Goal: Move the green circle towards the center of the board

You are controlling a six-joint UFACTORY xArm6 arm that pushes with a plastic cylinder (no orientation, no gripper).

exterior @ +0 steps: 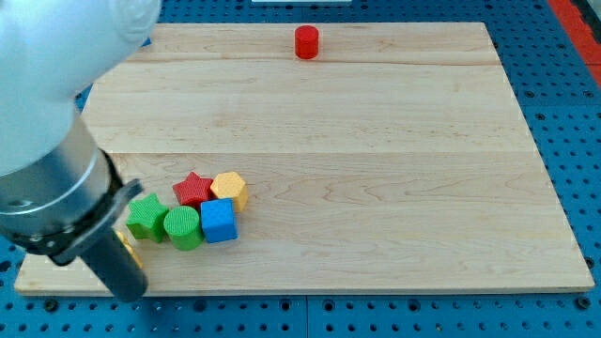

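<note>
The green circle (182, 227) lies at the view's lower left of the wooden board (376, 141), in a tight cluster. It touches a green star (146, 217) on its left and a blue cube (218, 221) on its right. A red star (193, 189) and a yellow hexagon (229, 190) sit just above them. My dark rod comes down from the view's left, and my tip (130, 291) rests near the board's bottom edge, below and left of the green star, apart from the green circle.
A red cylinder (307, 42) stands alone near the board's top edge. A yellow block (131, 251) is mostly hidden behind my rod, left of the cluster. The arm's white and grey body (47, 141) covers the view's left. A blue perforated table (573, 113) surrounds the board.
</note>
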